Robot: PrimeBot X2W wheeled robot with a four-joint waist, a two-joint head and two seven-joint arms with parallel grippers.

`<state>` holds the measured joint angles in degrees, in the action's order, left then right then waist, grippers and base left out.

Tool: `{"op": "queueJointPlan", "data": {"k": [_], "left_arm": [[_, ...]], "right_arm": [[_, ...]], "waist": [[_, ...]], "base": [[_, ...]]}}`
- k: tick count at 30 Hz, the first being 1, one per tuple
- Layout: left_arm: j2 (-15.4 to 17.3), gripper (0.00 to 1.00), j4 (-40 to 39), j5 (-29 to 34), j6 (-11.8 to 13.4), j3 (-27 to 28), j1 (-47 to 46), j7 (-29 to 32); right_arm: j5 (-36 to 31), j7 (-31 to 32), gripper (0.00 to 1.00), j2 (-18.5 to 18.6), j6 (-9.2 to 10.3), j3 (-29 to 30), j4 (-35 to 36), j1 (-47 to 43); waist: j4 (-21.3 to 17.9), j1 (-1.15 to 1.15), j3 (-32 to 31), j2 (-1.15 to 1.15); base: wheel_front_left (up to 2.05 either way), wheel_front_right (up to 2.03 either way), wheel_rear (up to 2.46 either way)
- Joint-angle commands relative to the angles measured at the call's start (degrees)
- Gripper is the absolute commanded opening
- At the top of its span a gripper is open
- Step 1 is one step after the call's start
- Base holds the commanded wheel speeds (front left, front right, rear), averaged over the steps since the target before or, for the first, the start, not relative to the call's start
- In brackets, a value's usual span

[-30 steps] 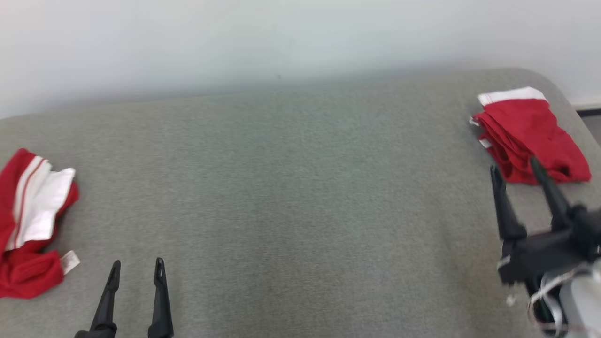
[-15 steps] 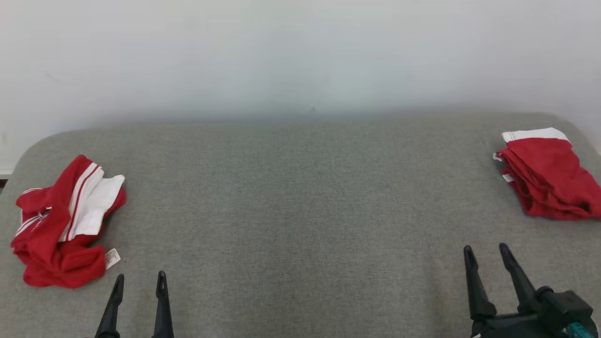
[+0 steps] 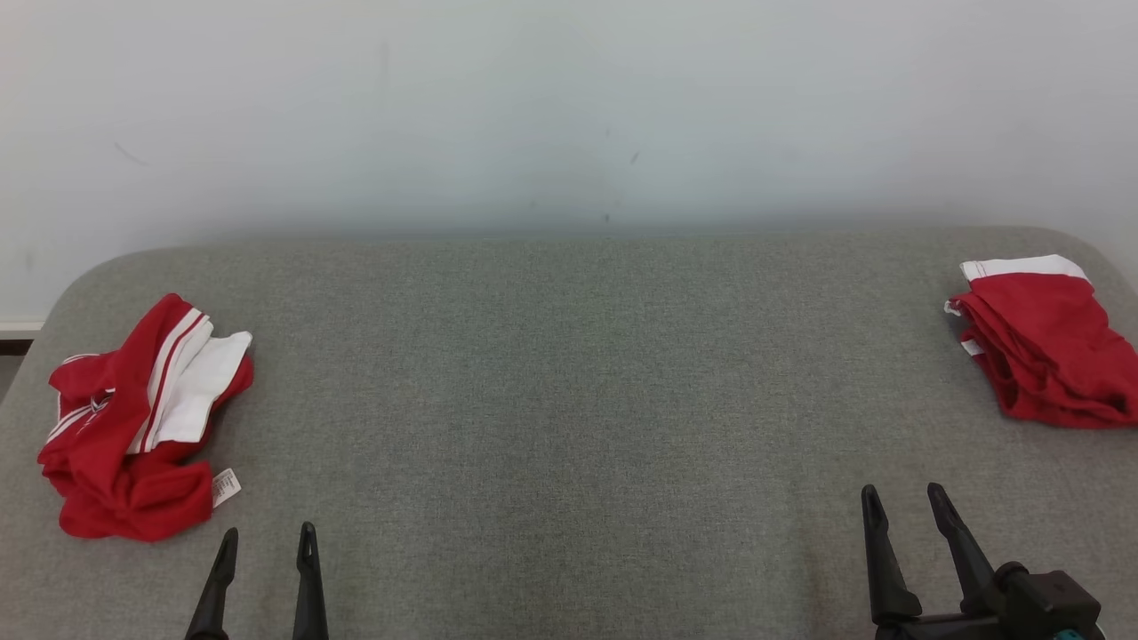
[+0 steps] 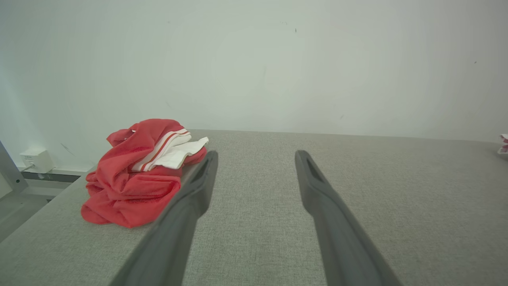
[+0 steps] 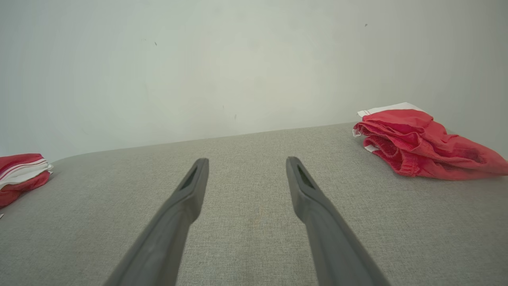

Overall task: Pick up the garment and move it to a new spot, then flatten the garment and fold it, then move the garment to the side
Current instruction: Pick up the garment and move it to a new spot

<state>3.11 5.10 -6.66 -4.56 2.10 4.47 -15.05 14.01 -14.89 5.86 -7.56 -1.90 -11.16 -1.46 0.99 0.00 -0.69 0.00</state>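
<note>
The head view's bottom edge is cutting off the left gripper (image 3: 269, 530) just below its two fingers (image 3: 308, 578), and it is slicing through the dark body of the right gripper (image 3: 901, 489). The folded garment (image 3: 1036, 347) is running off the right edge there, and just a sliver of it is peeking into the left wrist view. The crumpled garment (image 5: 20, 174) is losing its left part to the right wrist view's edge. Its white tag (image 3: 225, 487) is carrying print too small to read. A pale box (image 4: 36, 160) low by the wall (image 4: 254, 71) is perhaps a socket.

Grey fabric-covered table (image 3: 569, 400), far corners rounded. Directly behind table: white wall (image 3: 569, 107), few dark specks. Past table's left edge, low: small white box (image 4: 36, 159).
</note>
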Motion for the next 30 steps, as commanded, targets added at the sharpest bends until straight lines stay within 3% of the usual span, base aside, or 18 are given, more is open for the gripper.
{"op": "queueJointPlan", "data": {"k": [1,8,13,30], "left_arm": [[-0.15,1.00,0.21,-0.09,-0.19,0.24,-0.51,-0.18],[-0.17,1.00,0.20,0.40,-0.33,0.43,-0.49,-0.18],[-0.11,1.00,-0.05,0.80,-0.08,0.97,-0.66,-0.18],[0.68,1.00,0.44,0.55,0.18,3.61,0.69,-0.18]], "right_arm": [[-0.14,-0.13,1.00,-0.25,0.16,-0.11,-0.12,-0.65],[0.16,-0.15,1.00,-0.52,0.16,-0.83,-0.55,-0.75],[0.53,-0.18,1.00,-0.61,0.16,-1.22,-0.84,-0.88],[0.91,-0.27,1.00,-1.26,0.15,-3.58,-2.02,-0.73]], "waist": [[0.00,0.00,0.00,0.00],[0.73,0.00,-0.21,0.00],[3.83,0.00,-0.33,0.00],[23.76,0.00,-0.65,0.00]], "base": [[0.00,0.00,0.00],[0.00,0.00,0.00],[0.00,0.00,0.00],[0.00,0.00,0.00]]}}
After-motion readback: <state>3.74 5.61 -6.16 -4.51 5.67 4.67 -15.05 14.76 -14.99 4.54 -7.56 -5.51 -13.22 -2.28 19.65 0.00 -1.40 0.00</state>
